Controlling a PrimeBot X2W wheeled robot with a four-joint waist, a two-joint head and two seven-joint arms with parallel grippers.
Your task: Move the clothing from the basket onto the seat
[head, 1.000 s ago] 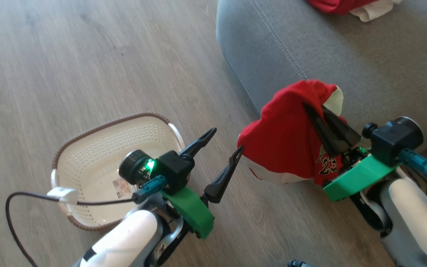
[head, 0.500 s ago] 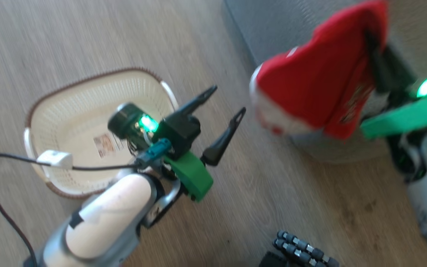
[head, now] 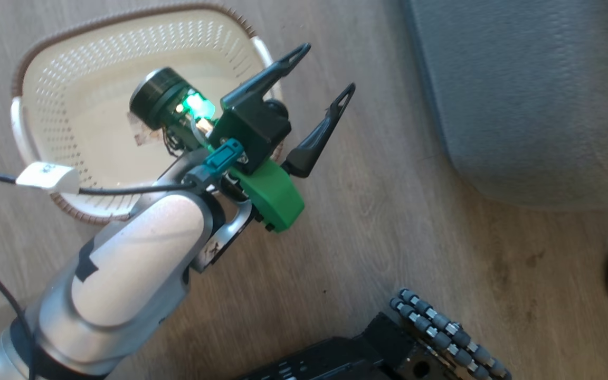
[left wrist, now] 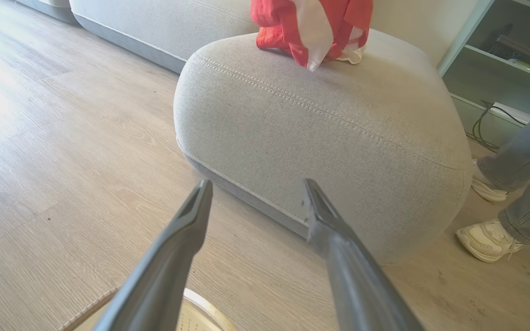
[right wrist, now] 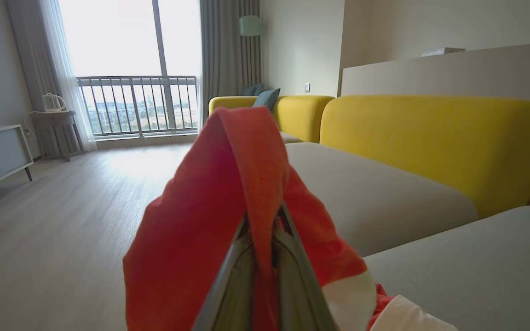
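Since the basket (head: 72,58) at my left lies empty but for its sticker (head: 143,136), I judge this the last carry of the task. My left gripper (head: 326,67) hangs spread wide over the basket's right rim, holding nothing. Rightward stands the seat (head: 520,95), with red-and-white clothing (left wrist: 283,23) at its far top. My right gripper (right wrist: 265,218) is pinched tight on a red garment (right wrist: 200,230), the seat just to its right. Next I should carry it over the seat, lower it and release. I count one basket, one seat and seemingly two garments.
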